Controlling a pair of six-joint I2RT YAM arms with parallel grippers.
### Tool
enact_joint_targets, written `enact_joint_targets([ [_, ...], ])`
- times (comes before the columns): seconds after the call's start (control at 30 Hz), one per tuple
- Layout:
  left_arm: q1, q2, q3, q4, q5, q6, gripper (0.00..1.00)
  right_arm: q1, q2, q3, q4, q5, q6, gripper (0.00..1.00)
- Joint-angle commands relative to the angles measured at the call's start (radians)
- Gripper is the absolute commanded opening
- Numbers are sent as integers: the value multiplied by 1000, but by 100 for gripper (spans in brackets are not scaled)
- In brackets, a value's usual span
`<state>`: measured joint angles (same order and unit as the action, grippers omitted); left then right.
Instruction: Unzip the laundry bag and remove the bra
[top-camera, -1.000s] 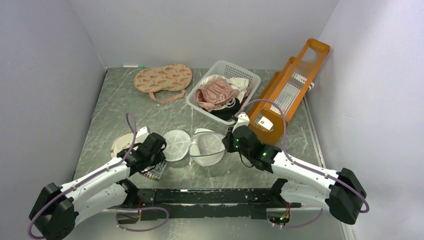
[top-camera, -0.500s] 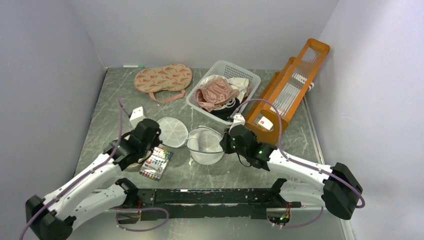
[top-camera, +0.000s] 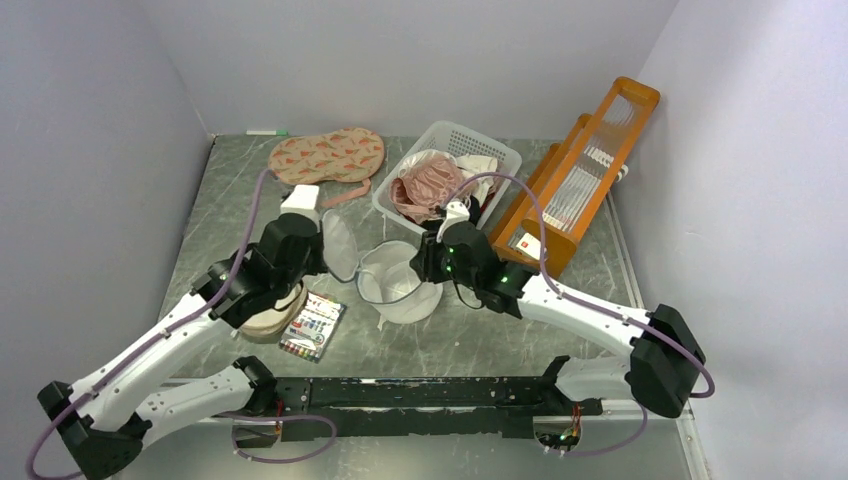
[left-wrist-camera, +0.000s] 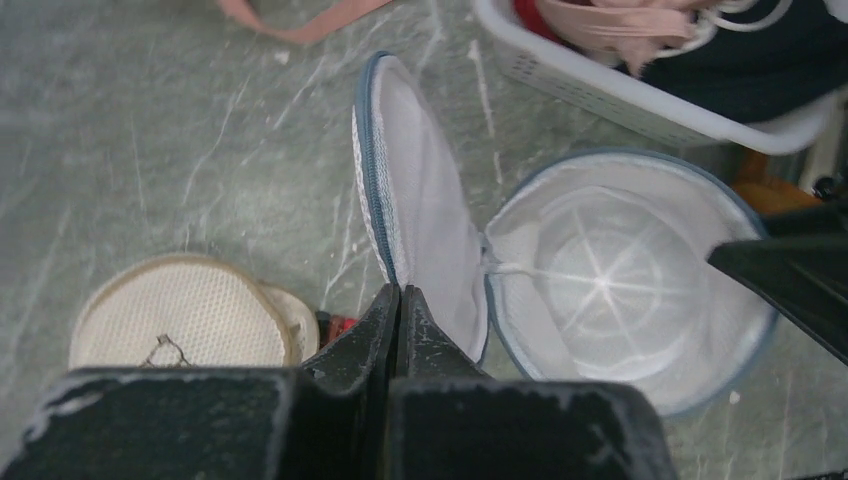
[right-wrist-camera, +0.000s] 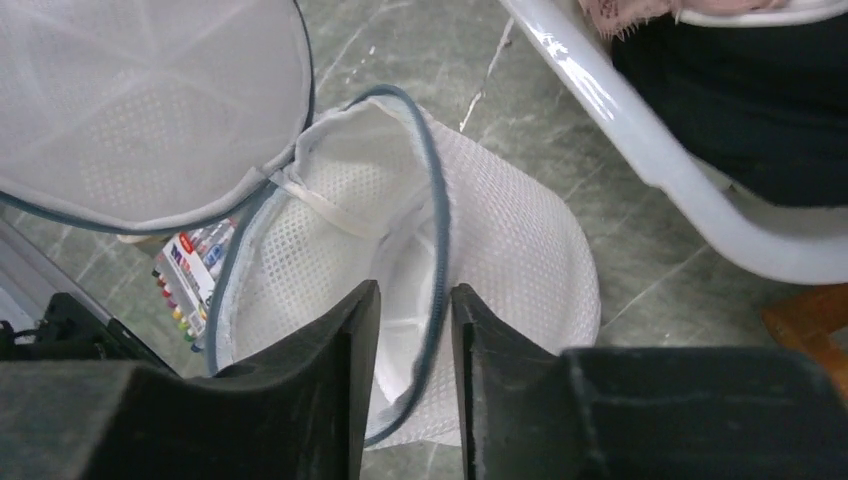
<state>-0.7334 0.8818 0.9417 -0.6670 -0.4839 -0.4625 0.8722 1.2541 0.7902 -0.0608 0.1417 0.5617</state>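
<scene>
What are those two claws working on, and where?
The laundry bag, by its zipper rim: left gripper on the raised half, right gripper open around the other.

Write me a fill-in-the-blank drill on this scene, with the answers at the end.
The bag is not shut but ___.
The bra lies in the white ___.
Only the left pincer pinches the bag's dark zippered ___.
Missing: open; basket; rim.
</scene>
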Motion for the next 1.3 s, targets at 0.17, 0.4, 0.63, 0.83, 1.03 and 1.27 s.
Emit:
enact_joint_targets([
  [0.17,-427,241,192,-92,-343,132,7,-1,-230,60,-144,84,-46,68],
  [0.4,-569,401,163,-63,-375,71,7,-1,-519,178,-360,298,-129,80],
  [0.63,-637,532,194,42,-270,162,7,-1,-642,296,-436,381,-174,81],
  [0.83,-630,701,226,162,-95,234,7,-1,-690,318,-433,380,-185,81],
  [1.03,-568,905,306,205,23,278,7,-1,-696,337,-471,375,-172,81],
  [1.27,-524,924,295,212,44,245,25,0,-711,329,-510,372,-158,81],
])
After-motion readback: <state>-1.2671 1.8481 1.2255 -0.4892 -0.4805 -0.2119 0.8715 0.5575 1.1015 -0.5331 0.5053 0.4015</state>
